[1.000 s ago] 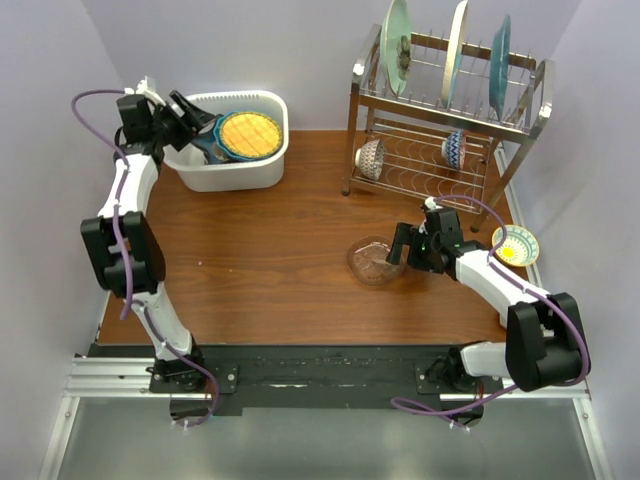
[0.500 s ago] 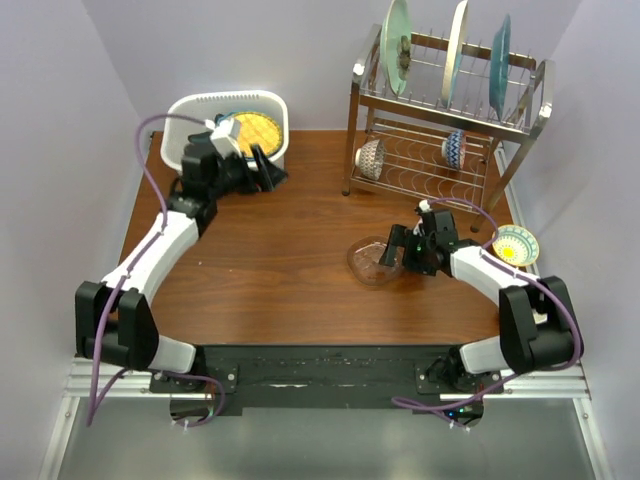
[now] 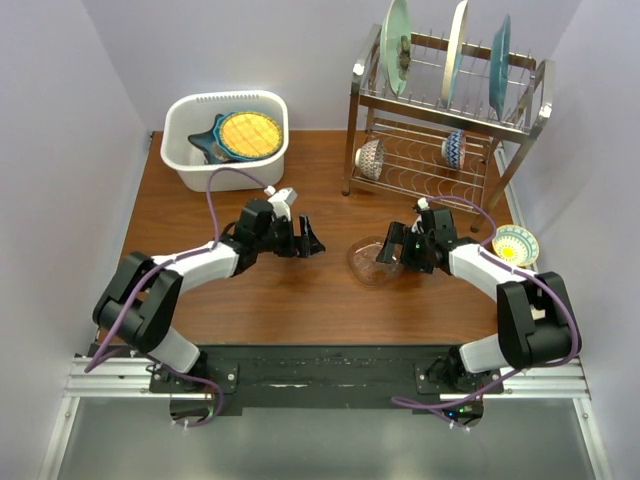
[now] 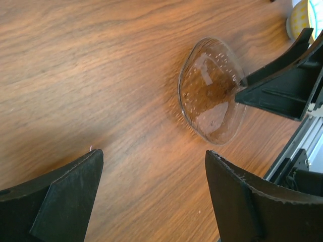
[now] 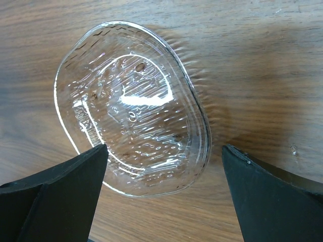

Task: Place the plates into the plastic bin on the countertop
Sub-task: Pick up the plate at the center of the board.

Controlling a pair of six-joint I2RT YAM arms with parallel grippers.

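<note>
A clear glass plate [image 3: 371, 261] lies flat on the countertop [image 3: 280, 295], right of centre. My right gripper [image 3: 386, 247] is open at the plate's right edge; in the right wrist view the plate [image 5: 131, 108] sits just ahead of my open jaws [image 5: 164, 199]. My left gripper [image 3: 309, 241] is open and empty, left of the plate; the plate [image 4: 212, 98] shows ahead of it [image 4: 154, 199]. The white plastic bin [image 3: 228, 176] at the back left holds an amber plate [image 3: 248, 134] and a blue star-shaped plate [image 3: 210, 141].
A steel dish rack [image 3: 520, 125] stands at the back right with three upright plates [image 3: 397, 45] on top and two small bowls [image 3: 371, 158] below. A small yellow-and-green bowl [image 3: 515, 245] sits by the table's right edge.
My left arm has swung from the bin down to the middle of the table, toward the glass plate. My right gripper has edged a little closer to the plate.
</note>
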